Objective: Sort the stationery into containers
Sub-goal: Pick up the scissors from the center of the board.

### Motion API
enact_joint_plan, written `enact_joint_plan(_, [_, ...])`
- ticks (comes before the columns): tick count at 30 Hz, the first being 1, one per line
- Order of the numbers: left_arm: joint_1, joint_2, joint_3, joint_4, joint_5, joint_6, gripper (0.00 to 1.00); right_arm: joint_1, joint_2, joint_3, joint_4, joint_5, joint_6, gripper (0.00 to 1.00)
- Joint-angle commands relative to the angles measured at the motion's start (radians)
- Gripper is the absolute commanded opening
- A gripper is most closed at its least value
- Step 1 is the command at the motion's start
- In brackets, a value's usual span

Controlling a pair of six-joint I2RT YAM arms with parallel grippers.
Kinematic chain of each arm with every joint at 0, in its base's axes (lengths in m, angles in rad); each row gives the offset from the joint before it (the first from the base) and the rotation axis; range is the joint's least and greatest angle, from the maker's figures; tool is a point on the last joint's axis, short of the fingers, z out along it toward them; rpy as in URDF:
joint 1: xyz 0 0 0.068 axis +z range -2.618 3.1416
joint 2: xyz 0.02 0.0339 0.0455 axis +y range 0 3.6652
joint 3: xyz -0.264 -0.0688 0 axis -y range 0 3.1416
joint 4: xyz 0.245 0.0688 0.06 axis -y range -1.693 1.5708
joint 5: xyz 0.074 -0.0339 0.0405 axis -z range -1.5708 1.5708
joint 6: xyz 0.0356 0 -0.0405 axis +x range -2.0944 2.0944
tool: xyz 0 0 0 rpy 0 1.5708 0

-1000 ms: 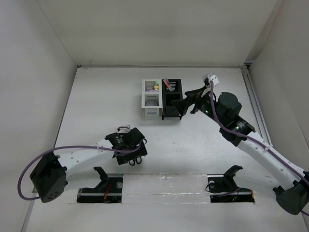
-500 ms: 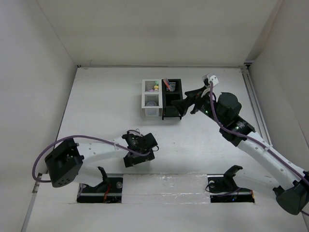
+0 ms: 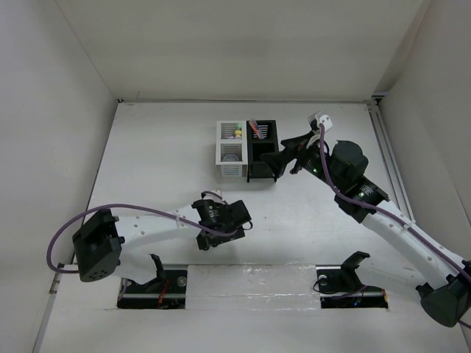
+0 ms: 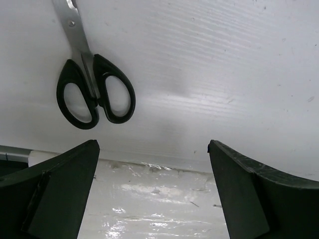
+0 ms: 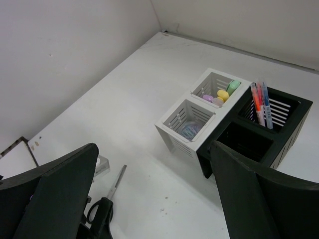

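The left gripper (image 4: 152,147) has swung rightward along the near side of the table over the last second, its arm folding in behind it. It now hangs with its fingers spread wide and nothing between them. The black-handled scissors (image 4: 88,67) lie flat ahead of it, off past the finger on the left of its wrist view (not yet lined up between the two). They look like the last piece left out, so I read this as the approach to a pickup. Further back, the white organizer (image 5: 174,134) and black organizer (image 5: 294,127) hold the erasers (image 5: 223,94) and pens (image 5: 260,104). The right gripper (image 5: 152,149), fingers also apart and empty, has not moved from just beside the black one.
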Motion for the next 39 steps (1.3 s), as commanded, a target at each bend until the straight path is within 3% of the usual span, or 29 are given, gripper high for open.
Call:
enact_joint_plan(1, [-0.002, 0.009, 0.021, -0.058, -0.080, -0.011, 0.88, 0.003, -0.018, -0.004, 0.057, -0.018, -0.011, 1.00])
enact_joint_plan(11, [-0.002, 0.182, 0.096, 0.040, -0.146, 0.110, 0.88, 0.003, -0.018, -0.004, 0.057, -0.027, -0.011, 1.00])
enact_joint_plan(20, [0.027, 0.237, 0.087, 0.083, -0.155, 0.133, 0.88, 0.003, -0.028, -0.004, 0.057, -0.028, -0.020, 1.00])
enact_joint_plan(35, [0.038, 0.266, -0.066, 0.256, -0.012, 0.122, 0.60, 0.003, -0.046, -0.004, 0.057, -0.028, -0.020, 1.00])
enact_joint_plan(39, [0.038, 0.279, -0.120, 0.301, 0.050, 0.113, 0.34, 0.003, -0.046, -0.004, 0.057, -0.028, -0.020, 1.00])
